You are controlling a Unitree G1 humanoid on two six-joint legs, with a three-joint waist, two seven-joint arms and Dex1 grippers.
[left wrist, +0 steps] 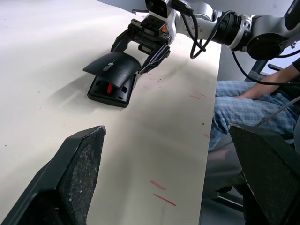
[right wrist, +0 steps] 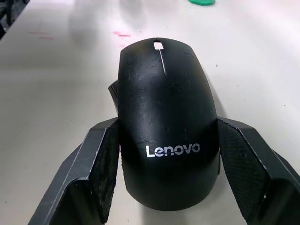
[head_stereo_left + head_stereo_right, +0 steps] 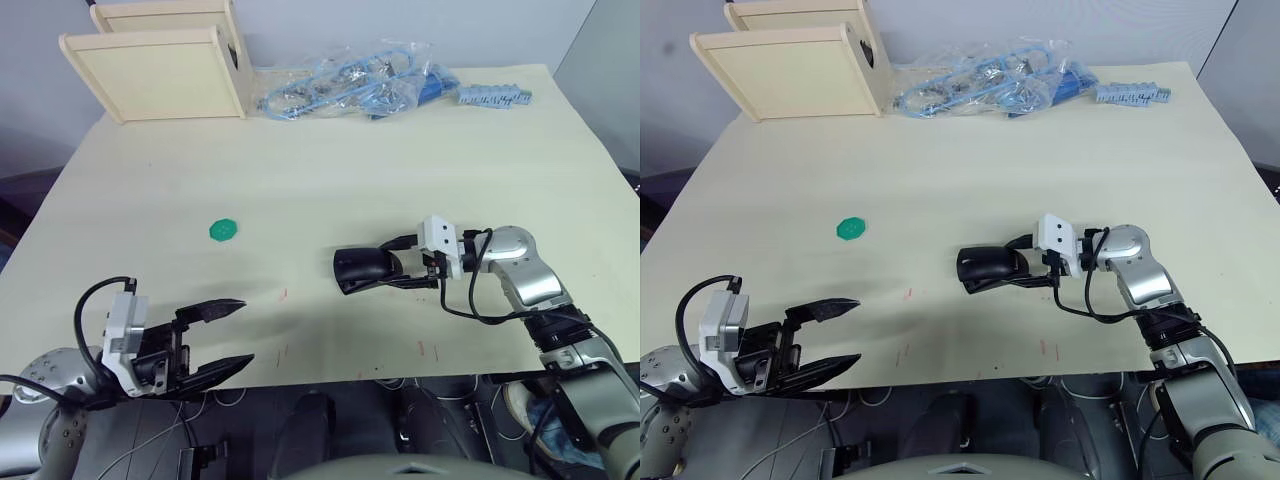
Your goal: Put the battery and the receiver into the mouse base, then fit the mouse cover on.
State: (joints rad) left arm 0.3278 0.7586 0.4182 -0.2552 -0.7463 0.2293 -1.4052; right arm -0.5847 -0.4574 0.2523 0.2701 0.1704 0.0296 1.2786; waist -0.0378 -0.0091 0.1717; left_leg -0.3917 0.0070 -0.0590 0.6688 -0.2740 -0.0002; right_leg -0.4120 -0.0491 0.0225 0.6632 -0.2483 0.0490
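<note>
A pale tabletop (image 3: pixel 330 150) fills the room ahead, mostly bare through its middle. Clutter sits only along the far edge: a light wooden rack (image 3: pixel 160 60) at the far left corner, a heap of clear bags with blue parts (image 3: pixel 350 90) beside it. A green disc (image 3: pixel 224 230) lies alone left of centre.

Toward the near edge, right of centre, the mouse base (image 1: pixel 108 89) rests flat with its red patch showing under the mouse cover (image 2: pixel 166 122), which sits tilted on top, front end raised. The right gripper (image 3: pixel 425 268) reaches in level from the right, jaws pressed against the cover's two sides. The left gripper (image 3: pixel 222 338) hangs off the near-left edge, jaws spread wide, empty.
</note>
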